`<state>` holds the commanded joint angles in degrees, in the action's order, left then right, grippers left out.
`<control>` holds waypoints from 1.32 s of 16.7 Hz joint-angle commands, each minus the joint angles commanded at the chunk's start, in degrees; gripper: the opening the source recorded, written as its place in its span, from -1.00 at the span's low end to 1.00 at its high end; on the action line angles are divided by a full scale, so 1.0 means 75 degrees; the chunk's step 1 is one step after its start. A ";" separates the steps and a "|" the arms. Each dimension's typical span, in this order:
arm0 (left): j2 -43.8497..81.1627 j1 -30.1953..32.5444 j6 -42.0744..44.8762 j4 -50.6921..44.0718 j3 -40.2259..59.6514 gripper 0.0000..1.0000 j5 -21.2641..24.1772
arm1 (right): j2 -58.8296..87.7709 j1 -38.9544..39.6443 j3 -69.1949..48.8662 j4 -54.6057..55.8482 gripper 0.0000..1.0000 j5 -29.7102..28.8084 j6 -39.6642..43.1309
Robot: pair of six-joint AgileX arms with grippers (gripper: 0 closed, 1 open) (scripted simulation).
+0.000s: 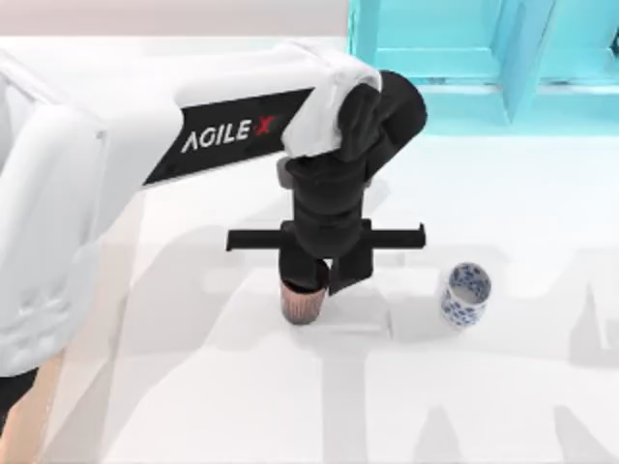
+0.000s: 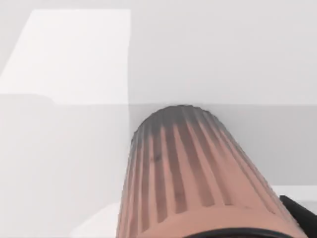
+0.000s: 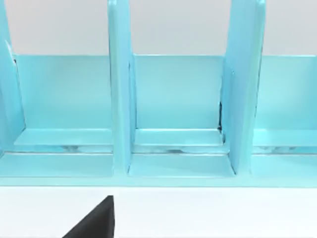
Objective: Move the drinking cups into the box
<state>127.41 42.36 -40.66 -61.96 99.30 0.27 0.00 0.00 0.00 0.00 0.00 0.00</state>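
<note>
Reddish-brown ribbed cup (image 1: 302,302) sits near the middle of the white desk (image 1: 290,406), just under your left gripper (image 1: 316,278). From the top view, the left arm reaches in from the 9 o'clock side and points the gripper straight down over the cup's rim. Dark fingers (image 1: 346,271) overlap the cup's mouth and its 3 o'clock edge. You cannot tell from above how wide the fingers stand, nor whether they press the cup wall.

Left wrist view: the ribbed cup (image 2: 193,183) lies very close to the camera, its grooved wall running away toward the desk surface. A dark fingertip (image 2: 299,210) shows at one corner, touching or just beside the cup's wall near the rim. Contact on the opposite side is hidden.

White cup with blue floral pattern (image 1: 464,295) stands upright on the desk at 3 o'clock from the ribbed cup, well apart from the gripper and untouched.

Turquoise shelf unit (image 1: 484,48) stands at the 1 o'clock corner of the desk. Right wrist view faces this shelf unit (image 3: 173,99) head on, with its upright dividers and open compartments; a dark wedge (image 3: 94,223) of the right gripper shows low in that view, finger spread not readable.
</note>
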 joint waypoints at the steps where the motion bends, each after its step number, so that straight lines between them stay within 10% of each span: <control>1: 0.0000 0.0000 0.0000 0.0000 0.0000 -1.00 0.0000 | 0.0000 0.0000 0.0000 0.0000 1.00 0.0000 0.0000; 22: -0.2170 -0.1567 0.1536 -0.1942 -0.0227 -1.00 -0.0020 | 0.0000 0.0000 0.0000 0.0000 1.00 0.0000 0.0000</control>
<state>111.13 30.61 -29.14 -76.52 97.60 0.12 0.00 0.00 0.00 0.00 0.00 0.00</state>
